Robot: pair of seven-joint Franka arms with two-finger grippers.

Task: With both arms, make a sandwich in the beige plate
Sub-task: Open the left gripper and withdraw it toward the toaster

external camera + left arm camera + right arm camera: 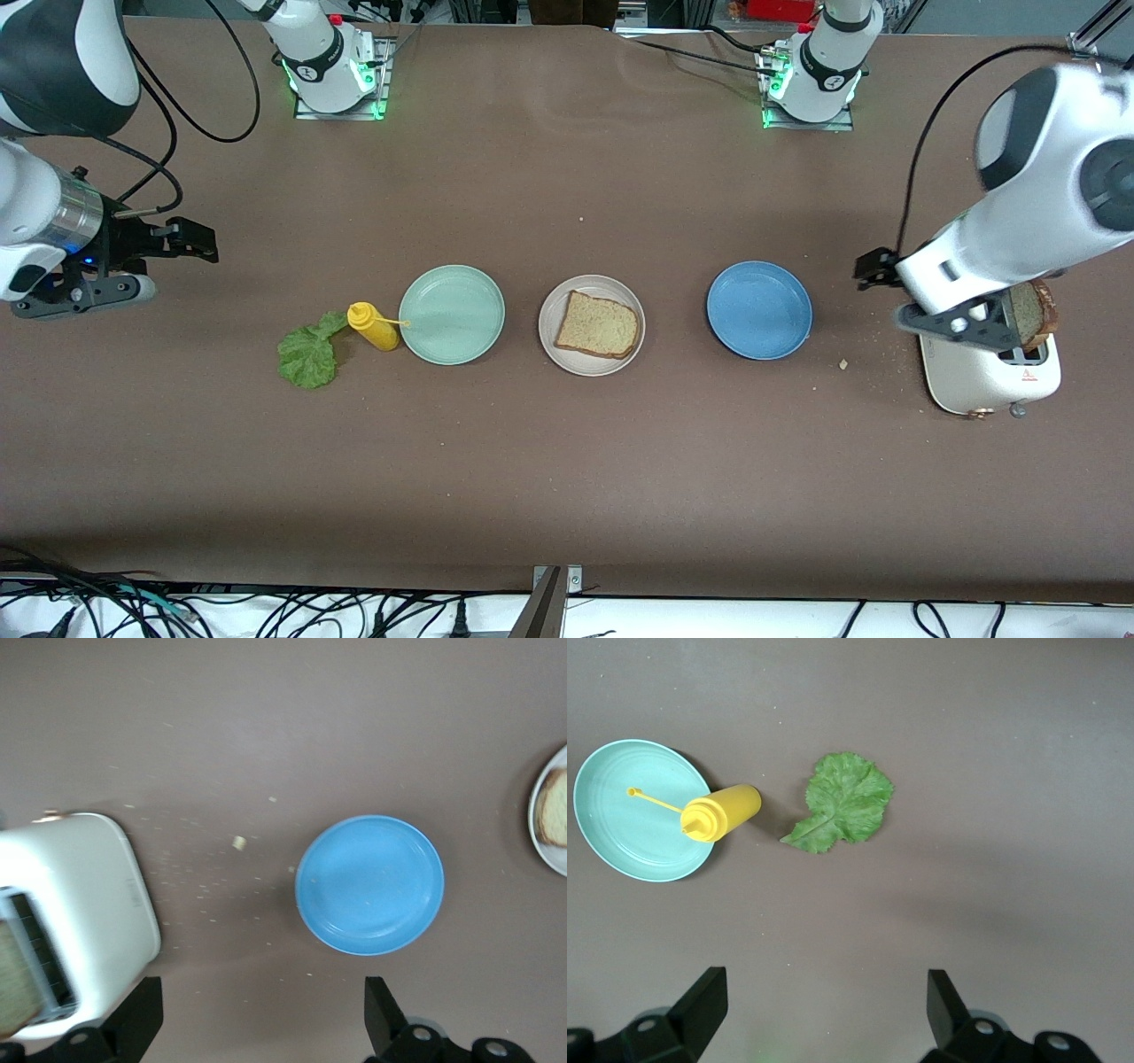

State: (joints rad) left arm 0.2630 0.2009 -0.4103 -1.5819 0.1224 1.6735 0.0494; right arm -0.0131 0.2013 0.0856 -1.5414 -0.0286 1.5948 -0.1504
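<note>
Brown matte surface (567,461): it carries everything, with crumbs scattered at the right of the front view.
Beige plate (554,350): round, shallow, raised rim, centre of the front view, between the mint-green plate (452,315) and the blue plate (759,310).
Bread slice (598,325): squarish, tan, porous crumb, darker crust; lies flat in the beige plate, so the sandwich has only its base so far.
Lettuce leaf (308,354): ruffled, veined, thin and limp; flat on the surface at lower left of centre, just beside the yellow squeeze bottle (373,326), whose nozzle points over the mint-green plate.
Second slice (1032,312): stands upright in the slot of the glossy white toaster (992,385) at the right edge of the front view.
Right jaws (190,241): spread wide apart, empty, up over bare surface at the left edge.
Left jaws (263,1014): spread wide apart, empty, well above the toaster's top; only their tips show in the left wrist view.
Key relation: the leaf lies toward the right arm's end, down-frame and toward centre from the right jaws; its midrib runs roughly diagonal in the right wrist view (840,804).
Nearer arm: right for the leaf, left for the toaster slice.
Likely next need: a low pinch on the leaf's edge, clear of the bottle.
</note>
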